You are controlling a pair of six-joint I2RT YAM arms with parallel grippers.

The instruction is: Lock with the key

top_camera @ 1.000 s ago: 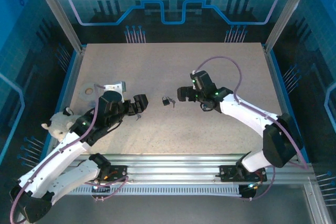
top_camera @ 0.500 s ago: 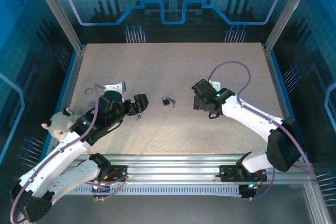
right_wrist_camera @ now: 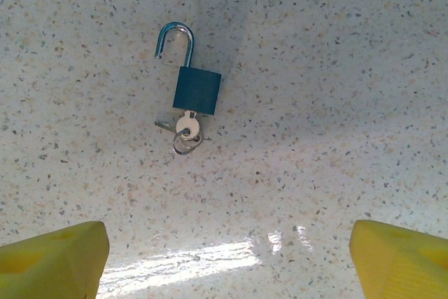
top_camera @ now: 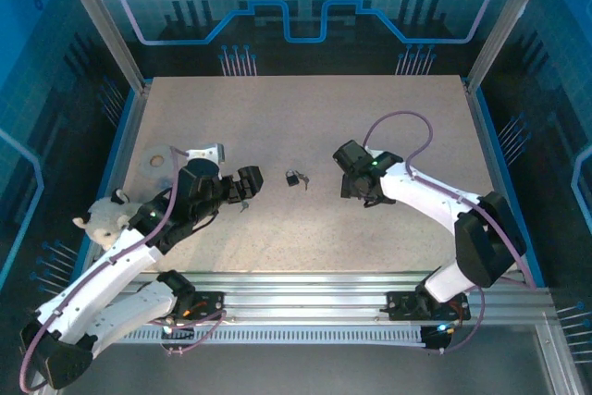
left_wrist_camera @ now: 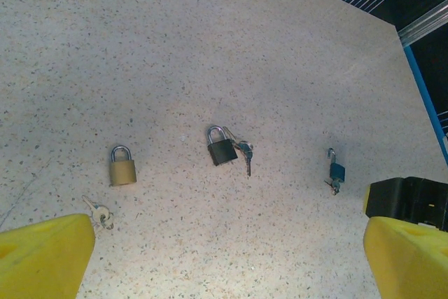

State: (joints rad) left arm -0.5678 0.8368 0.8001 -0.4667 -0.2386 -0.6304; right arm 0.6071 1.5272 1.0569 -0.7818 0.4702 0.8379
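Observation:
A blue padlock (right_wrist_camera: 197, 89) lies on the speckled table with its shackle (right_wrist_camera: 175, 36) swung open and a key (right_wrist_camera: 187, 127) on a ring in its base. My right gripper (right_wrist_camera: 224, 260) hovers over it, open, with nothing between its yellow fingers (right_wrist_camera: 49, 260). The same blue padlock (left_wrist_camera: 336, 171) lies at the right of the left wrist view. A black padlock (left_wrist_camera: 222, 150) with keys (left_wrist_camera: 244, 153) lies mid-table (top_camera: 293, 178). A brass padlock (left_wrist_camera: 122, 169) and loose keys (left_wrist_camera: 100, 211) lie left of it. My left gripper (left_wrist_camera: 224, 264) is open above bare table.
A white plush toy (top_camera: 102, 221) sits at the table's left edge beside my left arm. A grey tape roll (top_camera: 155, 159) lies behind my left gripper (top_camera: 242, 182). Blue rails edge the table.
My right gripper has pulled back a little to the right and tipped down over the blue padlock. Its jaws have narrowed slightly. The left arm has hardly moved.

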